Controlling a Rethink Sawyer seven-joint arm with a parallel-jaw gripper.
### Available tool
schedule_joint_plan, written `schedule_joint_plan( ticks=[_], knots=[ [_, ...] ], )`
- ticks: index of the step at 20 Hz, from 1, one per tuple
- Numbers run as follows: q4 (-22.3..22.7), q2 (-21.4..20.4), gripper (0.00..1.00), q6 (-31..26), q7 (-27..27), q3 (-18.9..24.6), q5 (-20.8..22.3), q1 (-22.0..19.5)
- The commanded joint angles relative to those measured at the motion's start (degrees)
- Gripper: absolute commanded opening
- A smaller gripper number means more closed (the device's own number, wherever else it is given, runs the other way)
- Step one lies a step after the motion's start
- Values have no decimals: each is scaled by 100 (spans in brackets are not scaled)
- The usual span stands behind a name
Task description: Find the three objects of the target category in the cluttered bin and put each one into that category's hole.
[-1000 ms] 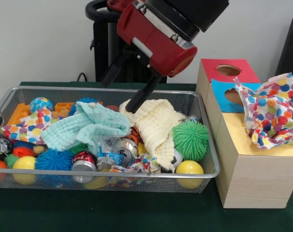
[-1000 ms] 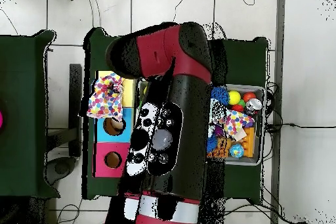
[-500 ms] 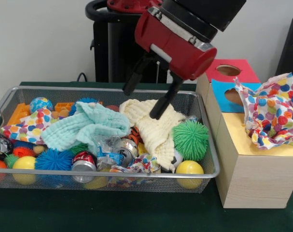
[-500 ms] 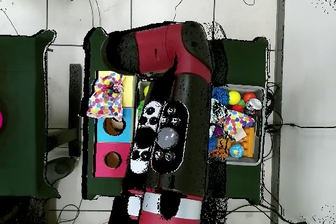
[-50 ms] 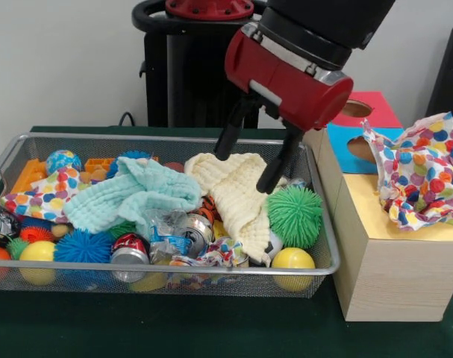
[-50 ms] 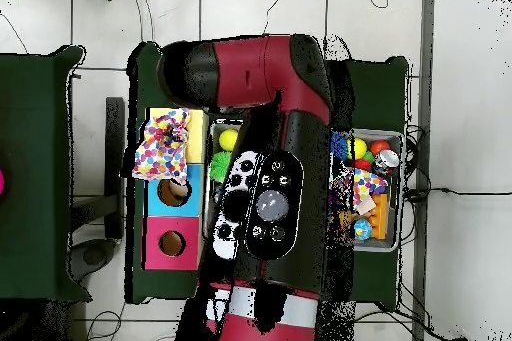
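Gripper: I have the gripper (image 5: 250,164) hanging over the right end of the bin, its two black fingers spread wide with nothing between them. It is well above the cream cloth (image 5: 237,195), not touching it as far as I can tell.

Bin: the wire basket (image 5: 319,233) sits on the green desk (image 5: 211,328), packed with balls, crushed cans and cloths.

Target items, my reading: a spotted cloth (image 5: 419,181) already lies draped over the yellow end of the wooden box (image 5: 375,276), so I take cloths to be the category, though the task line does not name it.

Where the cloths are: the cream cloth is heaped at the middle right of the basket, next to the green spiky ball (image 5: 295,215). The pale green cloth (image 5: 136,192) lies to its left. A second spotted cloth (image 5: 38,198) sits at the far left end.

Box: the red hole (image 5: 353,109) and the blue hole (image 5: 360,148) show open. I cannot see the yellow section's hole under the spotted cloth.

Overhead: the arm (image 6: 262,187) covers most of the basket, so this view adds little.

Step in hand: I judge I am lining up for a pick on the cream cloth.

Next move: lower straight down into the folds, close on a thick ridge, lift clear of the basket rim, and keep off the spiky ball alongside.
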State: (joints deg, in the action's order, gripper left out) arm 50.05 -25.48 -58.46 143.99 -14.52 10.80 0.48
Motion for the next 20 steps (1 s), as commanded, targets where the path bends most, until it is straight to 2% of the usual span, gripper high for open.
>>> schedule_joint_plan(
  ticks=[1, 9, 14, 20],
  knots=[
    [942, 272, 100, 170, 773, 578, -497, -180],
    [1574, 289, 100, 1082, 670, 646, -780, -239],
    [1894, 414, 100, 1639, 974, 615, -960, -198],
    [2161, 526, 100, 2156, 1012, 596, -1149, -205]
  ],
)
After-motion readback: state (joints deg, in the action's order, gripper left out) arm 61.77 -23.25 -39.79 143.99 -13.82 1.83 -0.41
